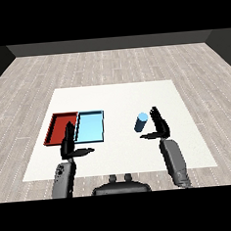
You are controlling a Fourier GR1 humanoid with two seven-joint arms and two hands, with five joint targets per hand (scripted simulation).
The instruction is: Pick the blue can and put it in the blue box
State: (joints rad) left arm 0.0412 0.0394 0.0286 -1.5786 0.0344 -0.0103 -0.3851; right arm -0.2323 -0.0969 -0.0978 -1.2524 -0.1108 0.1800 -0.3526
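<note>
The small blue cylindrical can [141, 122] stands upright on the white bench [116, 100], just left of the right hand [159, 126], whose black fingers are spread and grasp nothing. Well to its left lies the flat light blue tray [90, 127], touching the red tray [59, 127]. The left hand [69, 144], fingers relaxed, hovers over their near edges.

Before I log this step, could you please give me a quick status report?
Both hands open: right hand beside blue can, left hand near red tray. Can on table, not gripped. Light blue tray unobstructed.
</note>
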